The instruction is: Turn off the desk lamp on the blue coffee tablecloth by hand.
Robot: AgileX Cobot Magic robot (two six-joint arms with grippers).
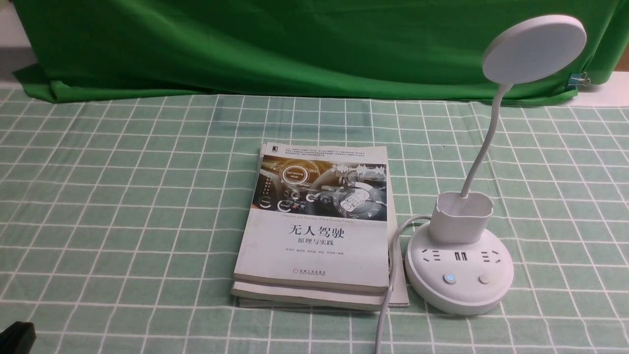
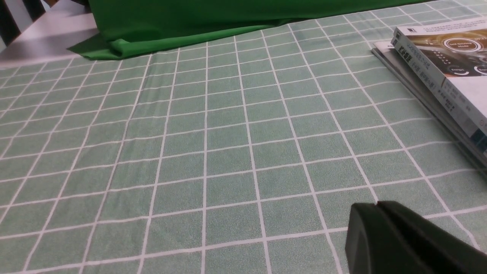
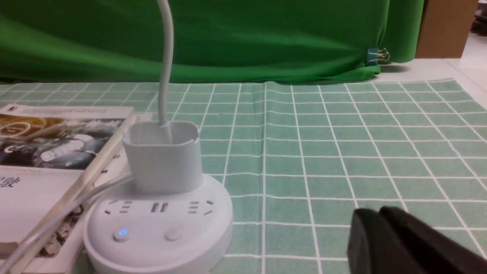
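The white desk lamp (image 1: pixel 459 275) stands at the right on the pale green checked tablecloth (image 1: pixel 123 206). Its disc head (image 1: pixel 534 49) is up at the far right on a thin neck. The round base has a left button (image 1: pixel 449 279) lit blue and a plain right button (image 1: pixel 484 279). The base (image 3: pixel 159 224) also shows in the right wrist view. My right gripper (image 3: pixel 380 211) is shut and empty, low over the cloth, apart from the base on its side away from the books. My left gripper (image 2: pixel 377 204) is shut and empty, far from the lamp; only a black corner of it (image 1: pixel 17 337) shows in the front view.
A stack of books (image 1: pixel 317 226) lies just left of the lamp base, and the stack (image 2: pixel 437 64) also shows in the left wrist view. The lamp's white cable (image 1: pixel 390 275) runs over the books' right edge towards me. A dark green backdrop cloth (image 1: pixel 295 44) hangs behind.
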